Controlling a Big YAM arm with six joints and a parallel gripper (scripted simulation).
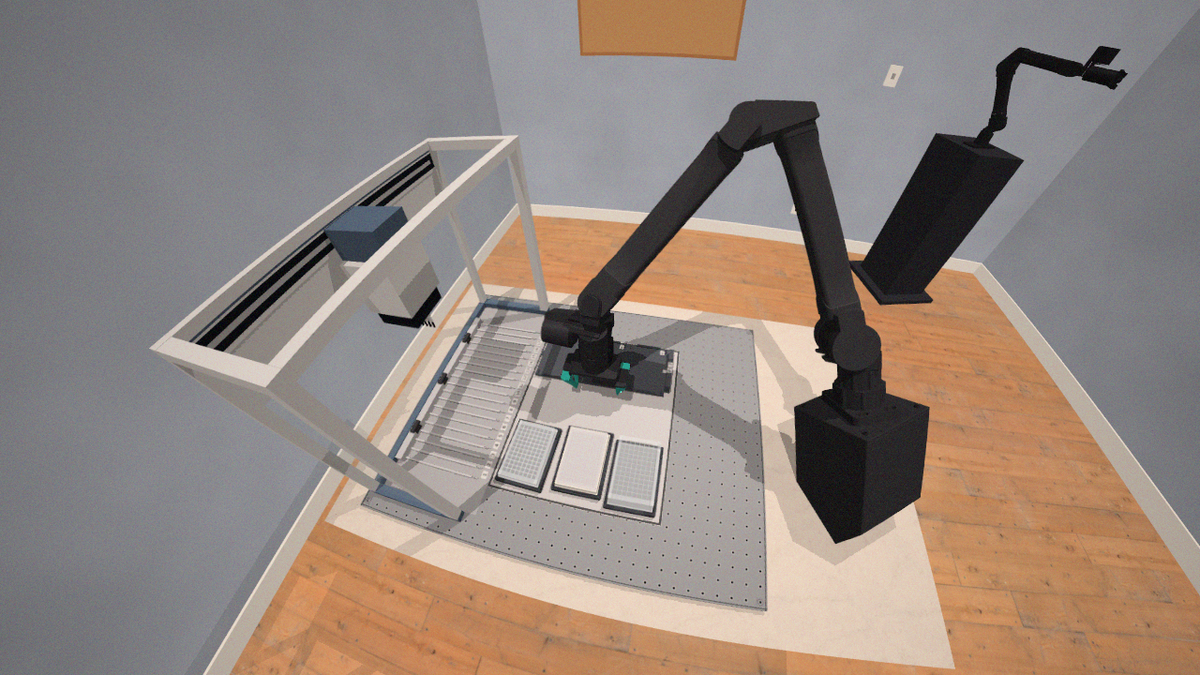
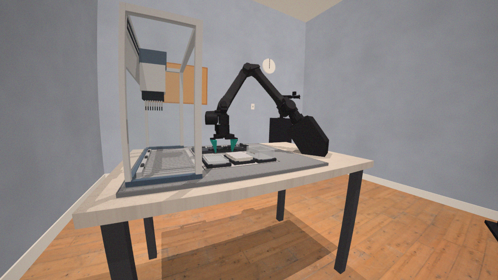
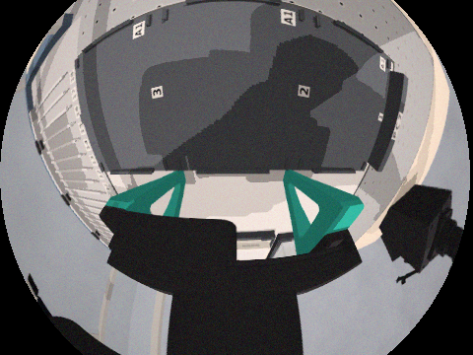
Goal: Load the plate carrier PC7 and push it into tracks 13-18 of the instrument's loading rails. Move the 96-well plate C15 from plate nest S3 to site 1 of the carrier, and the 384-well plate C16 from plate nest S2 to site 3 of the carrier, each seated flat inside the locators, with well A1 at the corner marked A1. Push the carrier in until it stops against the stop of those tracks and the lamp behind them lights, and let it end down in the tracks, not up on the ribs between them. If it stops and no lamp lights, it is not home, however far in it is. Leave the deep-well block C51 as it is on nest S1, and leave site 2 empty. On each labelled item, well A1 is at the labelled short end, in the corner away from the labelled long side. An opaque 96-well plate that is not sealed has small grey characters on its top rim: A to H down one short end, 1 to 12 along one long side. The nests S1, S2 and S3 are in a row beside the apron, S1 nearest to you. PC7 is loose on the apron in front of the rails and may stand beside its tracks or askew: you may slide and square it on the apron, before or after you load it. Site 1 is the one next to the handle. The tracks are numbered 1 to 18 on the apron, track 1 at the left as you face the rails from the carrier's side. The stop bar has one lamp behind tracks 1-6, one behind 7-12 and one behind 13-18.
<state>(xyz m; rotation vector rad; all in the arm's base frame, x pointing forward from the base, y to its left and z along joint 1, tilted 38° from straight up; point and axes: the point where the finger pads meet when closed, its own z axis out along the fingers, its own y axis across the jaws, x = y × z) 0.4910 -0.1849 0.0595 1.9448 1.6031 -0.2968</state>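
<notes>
Exterior view: pale tabletop (image 2: 243, 189) in a blue-walled room, plank floor (image 2: 400, 236).
Open, empty gripper (image 2: 223, 145) hangs over the carrier PC7 (image 1: 650, 369) near the far edge.

Blue-grey walls (image 2: 400, 86), plank floor (image 2: 383, 236), pale dark-legged table (image 2: 222, 198), orange corkboard (image 1: 661, 26), round clock (image 2: 268, 65).

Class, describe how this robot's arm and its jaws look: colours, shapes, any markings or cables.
The slender matt black jointed arm has rounded joints and rises from a black box-shaped pedestal. Its black-bodied gripper carries two teal jaws, each a hollow triangular wedge. No cables or markings show.
</notes>
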